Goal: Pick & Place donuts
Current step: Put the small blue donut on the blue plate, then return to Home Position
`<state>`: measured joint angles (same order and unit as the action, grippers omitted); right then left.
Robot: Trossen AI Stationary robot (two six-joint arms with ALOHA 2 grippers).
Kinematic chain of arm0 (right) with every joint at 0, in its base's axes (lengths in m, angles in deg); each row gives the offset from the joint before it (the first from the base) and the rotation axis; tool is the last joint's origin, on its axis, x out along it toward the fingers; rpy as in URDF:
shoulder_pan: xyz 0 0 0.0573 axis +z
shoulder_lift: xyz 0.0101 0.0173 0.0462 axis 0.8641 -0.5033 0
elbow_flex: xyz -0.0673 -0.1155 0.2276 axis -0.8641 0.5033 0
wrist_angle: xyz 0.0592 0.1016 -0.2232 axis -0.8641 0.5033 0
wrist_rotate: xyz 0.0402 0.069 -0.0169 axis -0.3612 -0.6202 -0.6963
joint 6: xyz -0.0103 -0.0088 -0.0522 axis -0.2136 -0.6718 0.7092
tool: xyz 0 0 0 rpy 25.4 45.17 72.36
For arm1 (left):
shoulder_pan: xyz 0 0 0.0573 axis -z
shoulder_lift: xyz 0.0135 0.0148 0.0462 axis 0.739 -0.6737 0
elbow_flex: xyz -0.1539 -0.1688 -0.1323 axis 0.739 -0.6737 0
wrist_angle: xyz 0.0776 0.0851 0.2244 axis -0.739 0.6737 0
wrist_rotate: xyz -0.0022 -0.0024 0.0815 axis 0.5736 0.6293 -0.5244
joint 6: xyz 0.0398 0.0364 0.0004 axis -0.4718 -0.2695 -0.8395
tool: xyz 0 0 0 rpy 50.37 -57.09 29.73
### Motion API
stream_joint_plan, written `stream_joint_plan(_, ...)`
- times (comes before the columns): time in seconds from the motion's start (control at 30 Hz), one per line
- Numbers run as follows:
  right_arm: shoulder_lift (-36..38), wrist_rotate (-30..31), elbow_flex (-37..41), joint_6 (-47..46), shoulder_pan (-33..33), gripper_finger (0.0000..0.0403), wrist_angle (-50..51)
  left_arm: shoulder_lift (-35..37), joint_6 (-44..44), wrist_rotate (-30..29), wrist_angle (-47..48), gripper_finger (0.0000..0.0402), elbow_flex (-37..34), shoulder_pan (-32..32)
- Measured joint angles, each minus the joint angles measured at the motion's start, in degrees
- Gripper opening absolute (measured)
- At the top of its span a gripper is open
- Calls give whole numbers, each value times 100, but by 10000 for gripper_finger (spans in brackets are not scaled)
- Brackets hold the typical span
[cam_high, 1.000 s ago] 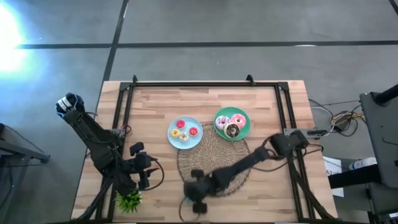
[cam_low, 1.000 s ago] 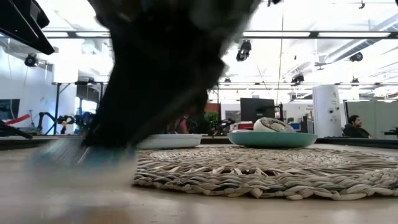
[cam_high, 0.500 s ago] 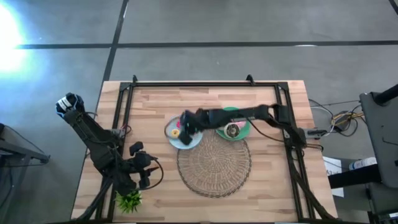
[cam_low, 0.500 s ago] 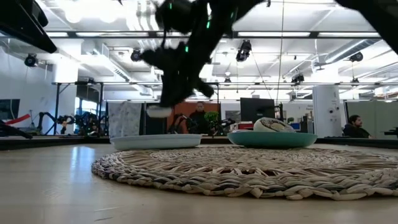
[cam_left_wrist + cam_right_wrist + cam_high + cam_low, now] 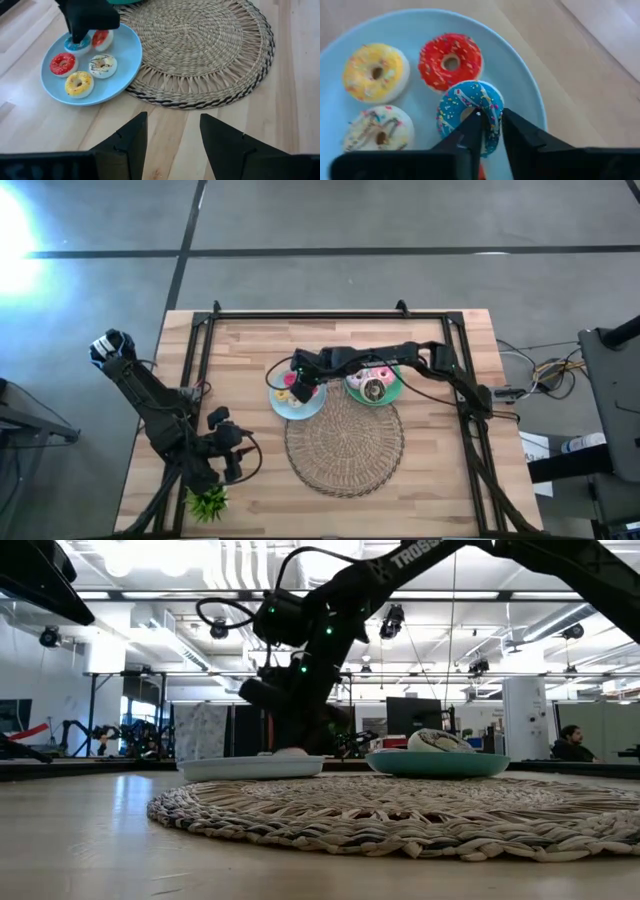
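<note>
Right gripper [image 5: 490, 131] down over the pale blue plate [image 5: 520, 85], fingers pinched on the rim of the blue sprinkled donut [image 5: 470, 112], one finger through its hole and the other outside its edge. Right arm stretched leftward across the far middle of the table [image 5: 250, 340], passing over the green plate [image 5: 354, 389], gripper [image 5: 303, 385] ending above the pale blue plate [image 5: 280, 405]. Seen from table height, right gripper [image 5: 285, 705] hanging just above that plate's rim [image 5: 250, 768].

On the pale blue plate, besides the held blue donut [image 5: 77, 44]: a red sprinkled donut [image 5: 450, 61] just beside it, a yellow donut [image 5: 375, 72] next to the red one, a cream donut with dark drizzle [image 5: 377, 131], and a further red-glazed donut [image 5: 101, 38] partly hidden behind the gripper. Same group from the left wrist: red [image 5: 62, 63], yellow [image 5: 79, 84], cream [image 5: 102, 65], all apart from one another.

Green plate just right of the blue one, holding pink donuts [image 5: 381, 372] and a chocolate brown donut [image 5: 374, 389]. Round woven mat [image 5: 343, 443] near of both plates, its far edge tucked under them.

Left gripper [image 5: 172, 132] parked well above the near left of the table, fingers apart and holding nothing, pointed toward the mat [image 5: 200, 50]. Small green spiky plant [image 5: 208, 502] at the near left edge, just near of that left gripper [image 5: 231, 467].
</note>
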<state>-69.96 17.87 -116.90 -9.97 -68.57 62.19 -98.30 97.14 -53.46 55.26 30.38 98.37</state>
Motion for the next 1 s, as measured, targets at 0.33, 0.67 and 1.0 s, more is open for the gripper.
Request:
stream_joint_plan(0.33,290,579,0,578,16,177,350,0,0,-130,13,155,0,-2)
stream_joint_plan(0.67,153,423,-2,830,164,201,458,0,0,-258,14,155,0,-28)
stream_joint_plan(1.0,877,451,-52,1100,458,201,782,0,117,-257,12,155,0,-37)
